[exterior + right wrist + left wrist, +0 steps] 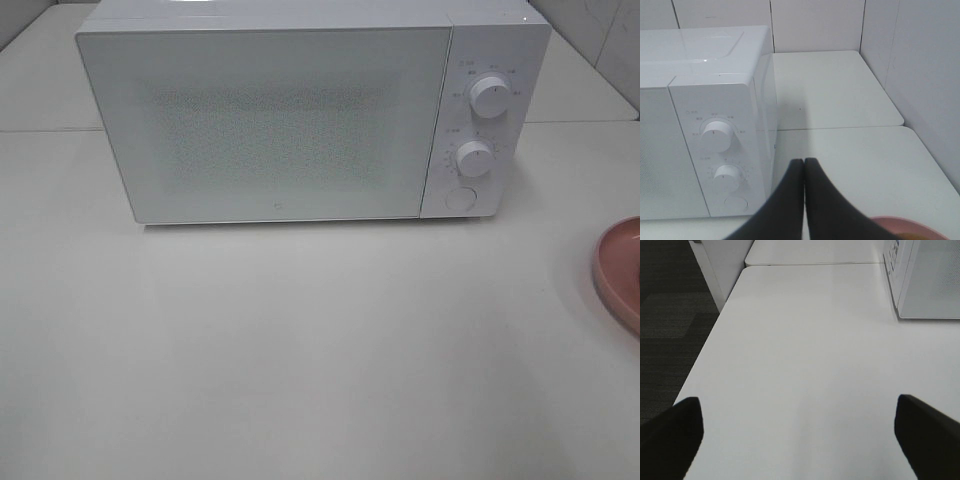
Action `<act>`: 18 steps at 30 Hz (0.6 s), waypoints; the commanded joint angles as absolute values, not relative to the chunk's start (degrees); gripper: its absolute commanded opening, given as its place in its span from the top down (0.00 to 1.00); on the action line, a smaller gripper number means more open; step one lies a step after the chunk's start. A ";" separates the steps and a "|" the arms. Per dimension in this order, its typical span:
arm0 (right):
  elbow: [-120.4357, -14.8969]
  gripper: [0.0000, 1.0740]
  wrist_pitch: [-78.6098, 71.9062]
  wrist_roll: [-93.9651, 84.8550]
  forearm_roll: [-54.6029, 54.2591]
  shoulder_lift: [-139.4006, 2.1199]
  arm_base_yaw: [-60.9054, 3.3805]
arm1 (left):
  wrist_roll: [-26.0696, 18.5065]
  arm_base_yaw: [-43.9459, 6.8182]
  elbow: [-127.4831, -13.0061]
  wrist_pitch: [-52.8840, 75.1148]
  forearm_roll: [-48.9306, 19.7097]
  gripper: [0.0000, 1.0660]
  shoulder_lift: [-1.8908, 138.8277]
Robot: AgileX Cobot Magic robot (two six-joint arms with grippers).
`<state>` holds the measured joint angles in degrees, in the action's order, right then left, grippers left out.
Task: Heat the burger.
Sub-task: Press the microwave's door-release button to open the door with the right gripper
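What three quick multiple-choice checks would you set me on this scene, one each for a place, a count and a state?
1. Seen from the high camera, where is the pink plate relative to the microwave?
A. On top of it
B. On the table to its right
C. On the table to its left

2. How many rotary knobs does the control panel have?
A. One
B. Two
C. Four

3. How does the microwave door stand?
A. Shut
B. Ajar
C. Wide open

Answers: 1 B, the plate's rim shows at the view's right edge; 2 B, one knob sits above the other, over a flat round button; 3 A, the door lies flush with the front.
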<state>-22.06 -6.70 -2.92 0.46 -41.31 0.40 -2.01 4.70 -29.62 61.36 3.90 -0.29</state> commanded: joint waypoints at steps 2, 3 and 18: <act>-19.88 1.00 -21.54 -1.55 0.80 -49.62 0.23 | -1.78 4.35 -29.51 60.85 4.13 0.08 -0.63; -19.37 1.00 -24.24 -1.20 1.20 -51.80 0.23 | -1.78 4.35 -29.51 60.85 4.13 0.08 -0.63; -13.81 1.00 -54.37 6.93 8.48 -77.29 0.23 | -1.78 4.35 -29.51 60.85 4.13 0.08 -0.63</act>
